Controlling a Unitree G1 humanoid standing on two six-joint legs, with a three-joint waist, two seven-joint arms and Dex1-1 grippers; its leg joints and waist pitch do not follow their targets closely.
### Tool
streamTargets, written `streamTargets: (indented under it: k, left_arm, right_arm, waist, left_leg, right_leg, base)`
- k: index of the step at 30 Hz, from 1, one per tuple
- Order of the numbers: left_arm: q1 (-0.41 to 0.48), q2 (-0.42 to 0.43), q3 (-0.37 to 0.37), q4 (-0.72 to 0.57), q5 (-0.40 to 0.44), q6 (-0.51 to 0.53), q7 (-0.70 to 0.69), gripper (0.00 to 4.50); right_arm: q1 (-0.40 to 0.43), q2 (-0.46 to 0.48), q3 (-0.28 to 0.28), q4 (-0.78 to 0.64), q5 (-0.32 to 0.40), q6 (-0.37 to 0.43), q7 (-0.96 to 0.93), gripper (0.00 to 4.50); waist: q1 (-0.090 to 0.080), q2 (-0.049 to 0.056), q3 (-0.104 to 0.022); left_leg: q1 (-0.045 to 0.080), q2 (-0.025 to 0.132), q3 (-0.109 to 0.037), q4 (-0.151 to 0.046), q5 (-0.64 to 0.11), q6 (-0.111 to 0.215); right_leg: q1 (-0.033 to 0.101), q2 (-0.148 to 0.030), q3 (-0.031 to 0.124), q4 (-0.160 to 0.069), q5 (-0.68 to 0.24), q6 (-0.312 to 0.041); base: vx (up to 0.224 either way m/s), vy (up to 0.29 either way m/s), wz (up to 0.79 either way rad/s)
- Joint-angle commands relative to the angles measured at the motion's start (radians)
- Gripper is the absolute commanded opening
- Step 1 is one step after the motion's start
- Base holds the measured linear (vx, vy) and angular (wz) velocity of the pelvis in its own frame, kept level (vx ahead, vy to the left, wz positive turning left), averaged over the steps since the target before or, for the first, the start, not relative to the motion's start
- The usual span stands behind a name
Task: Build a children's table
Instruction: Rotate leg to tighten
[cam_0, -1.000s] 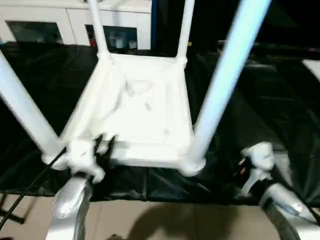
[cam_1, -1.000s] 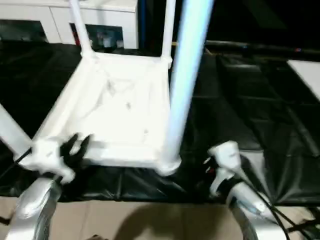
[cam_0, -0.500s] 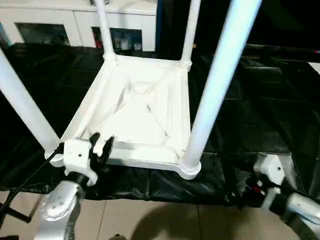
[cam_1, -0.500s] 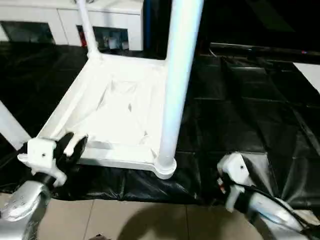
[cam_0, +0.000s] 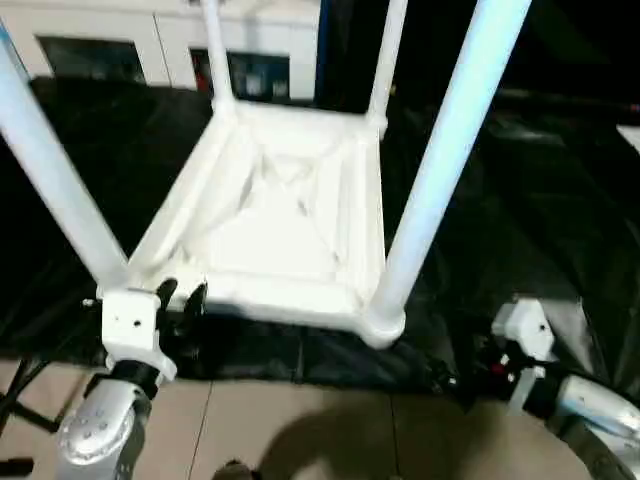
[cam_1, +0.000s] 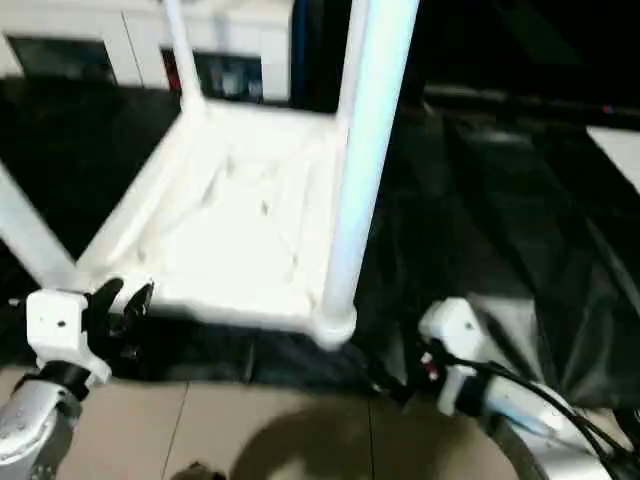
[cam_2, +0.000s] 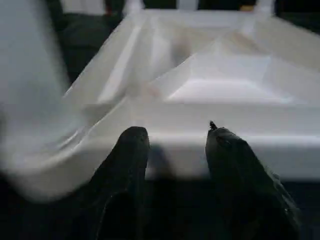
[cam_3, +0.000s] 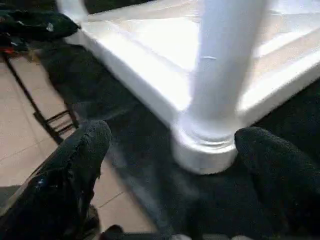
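lying upside down on the black-covered desk (cam_0: 520, 200), your children's table (cam_0: 290, 210) points its four legs straight up. your left tool (cam_0: 180, 298), fingers parted and grasping nothing, sits just before the near rim. your right tool (cam_3: 172, 150), spread wide, flanks the near right leg (cam_0: 440, 170) at its socket without touching.

**Where things stand around the tabletop**

We see the tabletop (cam_0: 285, 225) lying upside down on the sheet (cam_0: 520, 210), with four legs (cam_0: 445, 165) rising from its corners. Behind the tabletop stands the cabinet (cam_0: 150, 40). Just in front of its near edge, by the near-left corner, is our left gripper (cam_0: 180, 297); our right gripper (cam_3: 172, 145) faces the near-right corner socket (cam_0: 382, 325).
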Motion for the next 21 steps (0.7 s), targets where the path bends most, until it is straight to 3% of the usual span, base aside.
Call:
streamTargets:
  k: [1,2,3,4,5,6,7,8,9,10,11,12,13,14,15,17,18,20,21]
  left_arm:
    - [0.0,-0.007,0.037,-0.014,0.028,0.004,0.06,2.46]
    - [0.0,-0.007,0.037,-0.014,0.028,0.004,0.06,2.49]
    - [0.001,-0.02,0.062,-0.03,0.043,-0.007,0.104,2.58]
    - [-0.002,-0.021,0.071,-0.036,0.055,-0.01,0.127,2.68]
    - [-0.005,-0.021,0.076,-0.037,0.061,-0.016,0.136,2.77]
    - [-0.011,-0.02,0.081,-0.036,0.069,-0.023,0.149,2.84]
    - [-0.027,-0.018,0.092,-0.027,0.065,-0.028,0.161,2.87]
    - [-0.044,-0.014,0.1,-0.015,0.054,-0.025,0.166,2.92]
    - [-0.057,-0.006,0.102,-0.003,0.05,-0.017,0.165,3.0]
    - [-0.071,0.002,0.101,0.008,0.044,-0.011,0.157,3.11]
    - [-0.093,0.013,0.098,0.023,0.037,-0.006,0.145,3.21]
    - [-0.117,0.026,0.091,0.04,0.027,-0.009,0.123,3.26]
    - [-0.132,0.035,0.086,0.051,0.02,-0.013,0.108,3.33]
    - [-0.155,0.048,0.077,0.075,0.027,-0.019,0.094,3.43]
    - [-0.182,0.062,0.067,0.106,0.032,-0.024,0.076,3.55]
    - [-0.227,0.084,0.05,0.153,0.031,-0.037,0.046,3.72]
    - [-0.227,0.084,0.05,0.153,0.031,-0.037,0.046,3.72]
    - [-0.291,0.092,0.047,0.212,0.027,-0.027,0.043,3.89]
    - [-0.353,0.098,0.054,0.28,0.026,-0.018,0.054,4.01]
  right_arm:
    - [-0.007,-0.015,-0.007,-0.013,0.026,0.011,0.021,4.5]
    - [-0.007,-0.015,-0.007,-0.013,0.026,0.011,0.021,4.5]
    - [-0.022,-0.013,-0.016,-0.007,0.045,0.021,0.026,4.5]
    - [-0.035,-0.01,-0.013,-0.002,0.051,0.025,0.027,4.5]
    - [-0.042,-0.007,-0.008,0.0,0.05,0.025,0.028,4.5]
    - [-0.052,-0.004,-0.001,0.004,0.048,0.025,0.028,4.5]
    - [-0.069,0.007,0.014,0.013,0.039,0.02,0.023,4.5]
    - [-0.083,0.018,0.026,0.021,0.029,0.014,0.016,4.5]
    - [-0.095,0.028,0.037,0.026,0.023,0.011,0.01,4.5]
    - [-0.108,0.042,0.049,0.033,0.017,0.008,0.005,4.5]
    - [-0.127,0.061,0.059,0.051,0.001,-0.001,-0.01,4.5]
    - [-0.145,0.083,0.068,0.069,-0.017,-0.014,-0.027,4.5]
    - [-0.157,0.097,0.073,0.081,-0.028,-0.023,-0.038,4.5]
    - [-0.173,0.115,0.076,0.099,-0.032,-0.023,-0.064,4.5]
    - [-0.192,0.134,0.079,0.12,-0.035,-0.024,-0.088,4.5]
    - [-0.214,0.167,0.086,0.158,-0.065,-0.039,-0.133,4.5]
    - [-0.214,0.167,0.086,0.158,-0.065,-0.039,-0.133,4.5]
    - [-0.241,0.203,0.09,0.214,-0.108,-0.063,-0.193,4.5]
    - [-0.263,0.228,0.097,0.259,-0.13,-0.083,-0.224,4.5]
  waist:
    - [-0.053,0.032,0.013]
    - [-0.001,0.06,0.019]
    - [0.135,0.054,0.018]
    - [0.137,0.031,-0.01]
    - [0.027,-0.119,-0.041]
    - [0.077,-0.038,0.032]
    - [0.083,-0.033,0.036]
    - [0.093,-0.037,0.04]
    - [0.086,-0.021,0.024]
    - [0.09,-0.001,0.002]
    - [0.085,0.011,-0.009]
    - [0.075,0.018,-0.01]
    - [0.07,0.021,-0.023]
    - [0.067,0.013,-0.024]
    - [0.063,0.017,-0.024]
    - [0.049,0.005,-0.026]
    - [0.046,0.01,-0.027]
    - [0.033,0.01,-0.033]
    - [0.024,0.005,-0.039]
  left_leg:
    - [0.126,0.0,-0.014,-0.077,-0.878,-0.035]
    - [-0.053,0.05,-0.002,-0.249,-1.053,-0.068]
    - [-0.139,-0.018,0.139,-0.24,-1.048,-0.149]
    - [-0.138,0.011,0.145,-0.204,-0.824,-0.152]
    - [0.079,0.013,0.037,0.167,-0.272,-0.107]
    - [0.001,-0.04,-0.054,0.157,-0.04,0.008]
    - [-0.004,-0.052,-0.079,0.157,-0.027,0.011]
    - [0.017,-0.055,-0.09,0.132,-0.048,-0.006]
    - [0.127,-0.016,-0.077,0.02,-0.27,-0.033]
    - [0.125,-0.001,-0.077,-0.027,-0.325,-0.032]
    - [0.137,0.03,-0.084,-0.073,-0.387,-0.019]
    - [0.128,0.033,-0.081,-0.108,-0.386,-0.004]
    - [0.126,0.029,-0.077,-0.12,-0.353,-0.011]
    - [0.122,0.029,-0.076,-0.128,-0.345,-0.013]
    - [0.117,0.02,-0.073,-0.139,-0.371,-0.032]
    - [0.112,0.016,-0.071,-0.145,-0.376,-0.05]
    - [0.11,0.012,-0.069,-0.146,-0.365,-0.058]
    - [0.1,0.006,-0.07,-0.148,-0.318,-0.078]
    - [0.097,0.004,-0.069,-0.144,-0.29,-0.085]
  right_leg:
    - [-0.025,0.065,-0.161,-0.163,-0.818,0.052]
    - [0.144,0.043,-0.111,0.179,-0.59,-0.015]
    - [0.224,0.064,-0.083,0.265,-0.496,-0.059]
    - [0.249,0.035,0.005,0.283,-0.687,-0.029]
    - [0.024,-0.108,0.08,0.006,-1.24,0.112]
    - [0.069,-0.129,0.19,-0.103,-1.203,-0.022]
    - [0.102,-0.127,0.18,-0.089,-1.094,-0.086]
    - [0.116,-0.113,0.162,-0.072,-0.993,-0.123]
    - [0.079,-0.026,0.101,-0.013,-0.694,-0.204]
    - [0.101,-0.013,0.091,0.007,-0.575,-0.223]
    - [0.115,-0.014,0.089,0.015,-0.374,-0.23]
    - [0.136,-0.02,0.084,0.009,-0.269,-0.216]
    - [0.148,-0.029,0.078,-0.002,-0.2,-0.19]
    - [0.152,-0.031,0.076,-0.008,-0.173,-0.175]
    - [0.151,-0.032,0.073,-0.014,-0.16,-0.15]
    - [0.153,-0.037,0.073,-0.022,-0.135,-0.13]
    - [0.15,-0.038,0.073,-0.021,-0.131,-0.125]
    - [0.155,-0.039,0.068,-0.02,-0.065,-0.107]
    - [0.16,-0.041,0.068,-0.019,-0.02,-0.105]
  base:
    - [-0.033,0.08,-0.22]
    - [-0.033,0.08,-0.22]
    - [0.0,0.054,-0.04]
    - [-0.093,-0.118,0.02]
    - [-0.093,-0.118,0.02]
    - [0.016,-0.104,0.08]
    - [-0.061,0.053,0.3]
    - [-0.061,0.053,0.3]
    - [-0.155,0.04,0.42]
    - [-0.135,0.03,0.4]
    - [-0.135,0.03,0.4]
    - [-0.071,0.082,0.16]
    - [-0.046,0.103,-0.04]
    - [-0.046,0.103,-0.04]
    - [-0.037,0.1,-0.1]
    - [-0.03,0.085,-0.1]
    - [-0.02,0.066,-0.12]
    - [-0.011,0.053,-0.17]
    - [-0.014,0.034,-0.2]
